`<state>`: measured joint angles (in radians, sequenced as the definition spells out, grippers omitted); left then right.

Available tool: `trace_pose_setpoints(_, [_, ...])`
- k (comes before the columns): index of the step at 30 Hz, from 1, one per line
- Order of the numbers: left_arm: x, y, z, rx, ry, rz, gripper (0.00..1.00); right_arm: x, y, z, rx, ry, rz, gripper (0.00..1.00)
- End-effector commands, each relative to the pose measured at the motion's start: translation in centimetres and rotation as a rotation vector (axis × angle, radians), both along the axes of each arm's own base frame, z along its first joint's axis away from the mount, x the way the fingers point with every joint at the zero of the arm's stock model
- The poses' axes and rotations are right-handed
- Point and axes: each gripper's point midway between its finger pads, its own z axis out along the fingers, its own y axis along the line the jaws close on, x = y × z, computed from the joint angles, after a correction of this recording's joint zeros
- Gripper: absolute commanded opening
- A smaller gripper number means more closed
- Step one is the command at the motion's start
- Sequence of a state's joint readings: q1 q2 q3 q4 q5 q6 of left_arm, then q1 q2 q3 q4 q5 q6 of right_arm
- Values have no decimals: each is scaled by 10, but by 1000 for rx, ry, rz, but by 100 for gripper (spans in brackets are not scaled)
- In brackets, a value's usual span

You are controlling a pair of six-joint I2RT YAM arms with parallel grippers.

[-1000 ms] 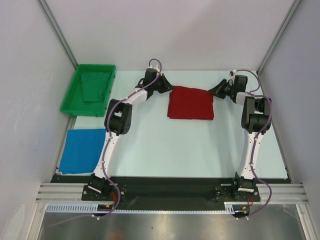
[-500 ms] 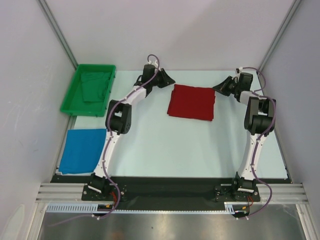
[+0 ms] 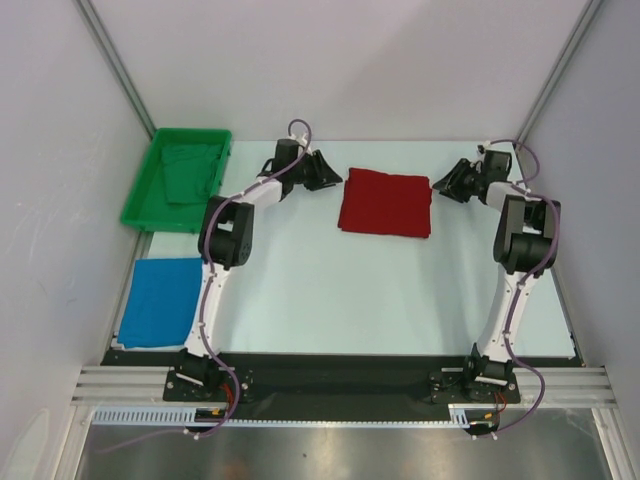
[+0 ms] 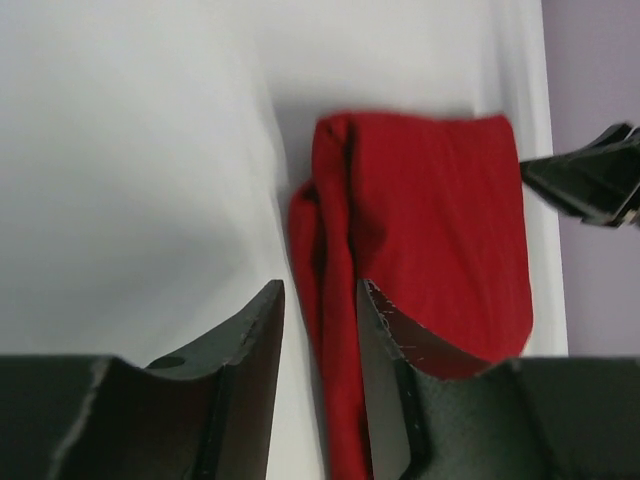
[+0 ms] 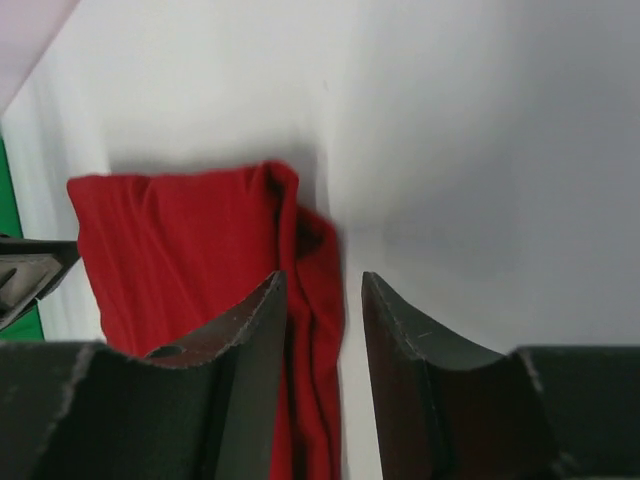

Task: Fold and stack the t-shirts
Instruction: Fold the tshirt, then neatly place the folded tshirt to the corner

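- Red and folded into a neat rectangle, the deep red cloth t-shirt (image 3: 385, 203) lies at the far middle of the pale table (image 3: 300, 290) in our top view. Our left claw (image 3: 325, 172) and right claw (image 3: 445, 183) flank it, each just clear of its edge. The bright blue folded cloth t-shirt (image 3: 160, 300) lies near left.
- From our left wrist, the left claw is released, jaws apart and holding nothing, above the shirt's layered edge.
- From our right wrist, the right claw is likewise released over the opposite edge.

A pale table (image 3: 330, 290) is seen carrying three things, set well apart. A deep red t-shirt (image 3: 385, 203), folded into a rough square, is laid flat near the far edge. A bright blue t-shirt (image 3: 165, 300) is laid folded at the near left, and a green tray (image 3: 137, 192) is placed in the far left corner.
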<state>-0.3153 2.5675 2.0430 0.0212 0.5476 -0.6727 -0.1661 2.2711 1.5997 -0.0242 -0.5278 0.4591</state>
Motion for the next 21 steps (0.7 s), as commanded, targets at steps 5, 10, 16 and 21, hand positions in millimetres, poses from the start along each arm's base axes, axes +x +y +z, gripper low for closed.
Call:
trace_pose_setpoints(5, [-49,-44,77,-99,-179,-146,38,-39,10,58,-93,-85,3,40])
trace_pose_setpoints(10, [-66,-33,80,-64,-153,-50,35,-59,46,79,-180,-113,81,43])
trace_pose_setpoints(16, [-95,25,121,39,-225,117,43,-112,86,98,-499,-160,156,56])
trace_pose_setpoints(21, [-118,64,142,-37,-153,213,46,-147,128,123,-776,-313,298,66])
